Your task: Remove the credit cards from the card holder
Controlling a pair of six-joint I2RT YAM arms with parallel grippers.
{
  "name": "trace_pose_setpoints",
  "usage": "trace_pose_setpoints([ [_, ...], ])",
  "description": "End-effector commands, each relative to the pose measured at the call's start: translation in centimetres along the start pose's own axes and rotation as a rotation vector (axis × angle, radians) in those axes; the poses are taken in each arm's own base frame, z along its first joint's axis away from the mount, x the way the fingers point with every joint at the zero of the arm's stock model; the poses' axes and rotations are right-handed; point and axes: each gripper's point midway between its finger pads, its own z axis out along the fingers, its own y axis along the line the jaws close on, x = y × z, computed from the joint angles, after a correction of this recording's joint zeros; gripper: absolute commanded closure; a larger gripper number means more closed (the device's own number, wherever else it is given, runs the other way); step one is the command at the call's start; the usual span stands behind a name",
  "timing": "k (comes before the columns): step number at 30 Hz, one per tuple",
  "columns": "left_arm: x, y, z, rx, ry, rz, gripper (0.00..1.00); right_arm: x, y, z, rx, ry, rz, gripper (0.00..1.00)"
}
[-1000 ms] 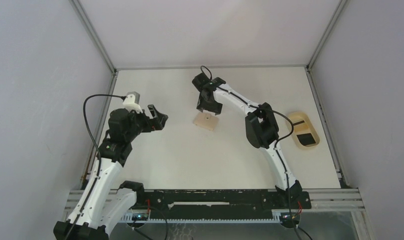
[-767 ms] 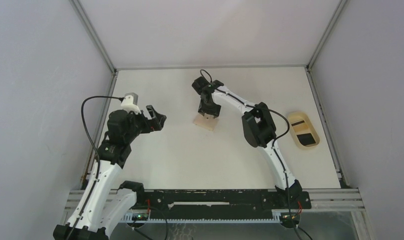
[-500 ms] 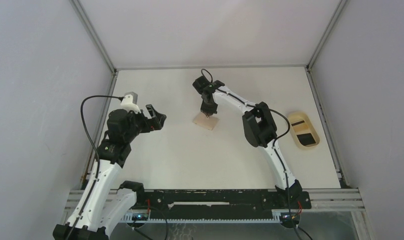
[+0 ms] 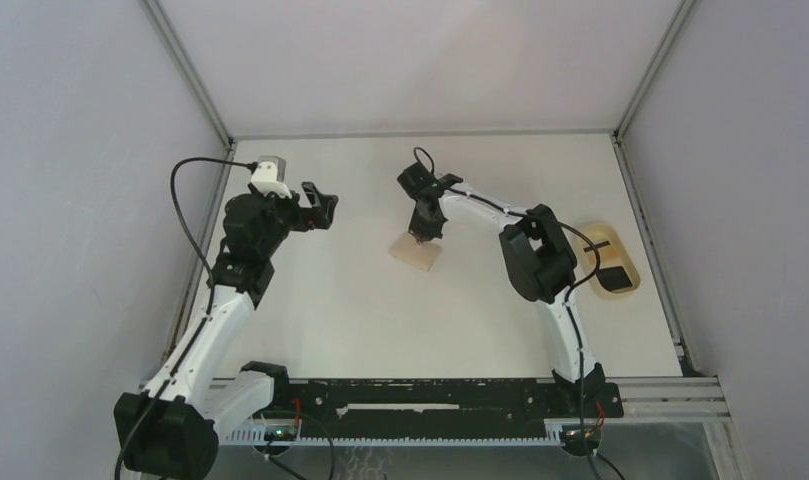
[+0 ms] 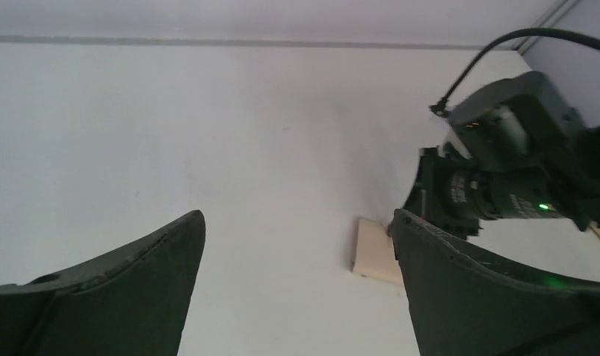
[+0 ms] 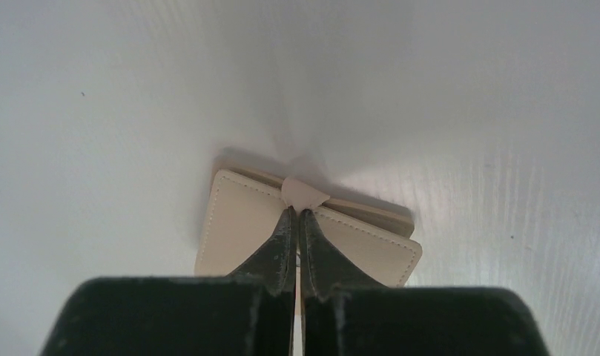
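Pinching card holder (image 6: 237, 222) — right gripper (image 6: 297, 215), tan tray (image 4: 635, 285) apart, left gripper (image 5: 297, 222) spread

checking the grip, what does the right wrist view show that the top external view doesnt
Right wrist only: the right gripper pinched shut on the small tab of the stitched tan rectangular card holder. Top external only: the open left gripper, and the tan oval tray holding a black card. Both: the card holder on the white table.
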Motion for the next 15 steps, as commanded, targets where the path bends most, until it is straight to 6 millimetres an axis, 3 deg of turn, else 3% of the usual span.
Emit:
trace_pose_setpoints([
  [1, -0.2, 2.0, 1.1, -0.092, -0.033, 0.013, 0.00, 0.2, 1.0, -3.2, -0.084, -0.013, 0.024, 1.00],
  [4, 0.4, 3.2, 1.2, -0.164, 0.025, 0.008, 0.00, 0.8, 0.9, -4.3, -0.119, -0.017, 0.053, 1.00],
  [7, 0.1, 2.5, 0.8, -0.152, 0.029, 0.025, 0.00, 1.3, 1.0, -5.4, -0.152, -0.006, 0.093, 1.00],
  [10, 0.4, 0.1, 0.4, -0.047, -0.043, -0.041, 0.00, 1.9, 0.9, -6.2, -0.186, -0.001, 0.149, 1.00],
  [14, 3.3, -3.8, -0.8, 0.142, -0.045, -0.221, 0.00, 2.4, 1.2, -7.9, -0.256, 0.014, 0.229, 1.00],
  [15, 5.2, -4.4, -1.2, 0.175, -0.025, -0.266, 0.00, 2.4, 1.2, -8.3, -0.272, 0.009, 0.248, 1.00],
])
